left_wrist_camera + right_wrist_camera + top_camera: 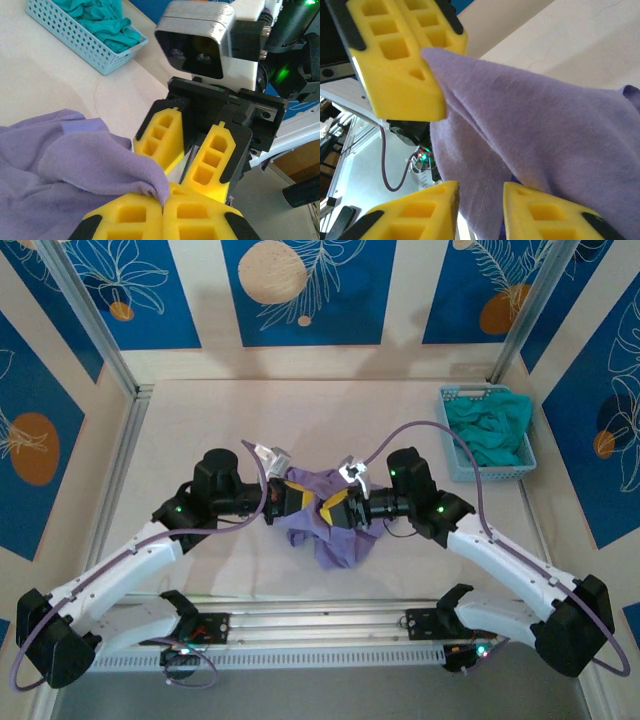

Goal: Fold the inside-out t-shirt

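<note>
The inside-out t-shirt [338, 540] sits bunched at the middle of the tabletop [200, 430], with its upper part between the two hands. The left hand [162, 202], reaching in from 9 o'clock, is clamped on a fold of the lavender cloth. The right hand [480, 195], reaching in from 3 o'clock, stands narrowly parted with the cloth just beyond its fingertips. At 2 o'clock from the shirt, a blue basket [490, 473] holds a teal garment [490, 425].

No legible text, label or number shows anywhere.
</note>
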Robot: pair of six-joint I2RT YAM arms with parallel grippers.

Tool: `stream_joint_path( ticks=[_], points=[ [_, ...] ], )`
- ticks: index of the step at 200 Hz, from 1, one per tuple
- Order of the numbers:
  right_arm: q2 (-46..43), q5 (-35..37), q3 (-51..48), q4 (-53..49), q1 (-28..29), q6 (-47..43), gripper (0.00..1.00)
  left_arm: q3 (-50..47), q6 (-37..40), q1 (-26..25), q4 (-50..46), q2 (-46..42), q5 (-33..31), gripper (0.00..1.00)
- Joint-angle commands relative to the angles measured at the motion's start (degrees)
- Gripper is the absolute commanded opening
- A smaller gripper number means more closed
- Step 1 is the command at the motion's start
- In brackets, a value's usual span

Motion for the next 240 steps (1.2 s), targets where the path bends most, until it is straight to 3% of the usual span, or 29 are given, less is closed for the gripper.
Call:
stream_joint_path(
  ticks=[1,50,94,110,148,215,230,240],
  points=[
    [1.8,1.0,0.2,2.8,0.2,2.8,0.35,0.9,-0.6,0.6,1.0,0.1,1.8,0.0],
    [4.5,1.4,0.6,7.6,0.1,4.2,0.44,0.8,-1.0,0.5,1.7,-0.1,2.6,0.0],
    [5.1,-4.9,-0.8,14.1,0.2,5.3,0.45,0.5,-1.5,0.6,2.1,-0.5,1.7,0.0],
    [4.7,-5.3,-1.2,14.9,-0.1,5.5,0.4,0.5,-1.7,0.7,2.2,-0.5,1.5,0.0],
    [2.6,-5.0,-2.5,14.5,-1.2,5.6,0.15,0.2,-2.1,1.2,1.9,-1.2,0.1,0.0],
    [-1.7,-5.1,-2.2,11.2,-1.7,5.1,0.05,-0.5,-1.6,2.8,0.2,-1.2,-3.6,0.0],
    [-2.1,-5.1,-1.3,10.6,-1.1,5.0,0.04,0.1,-0.6,2.8,-2.3,-0.7,-6.8,0.0],
    [-2.5,-4.6,-0.7,9.9,-0.5,4.7,0.03,1.0,0.3,2.8,-5.5,-0.2,-10.6,0.06]
  ],
)
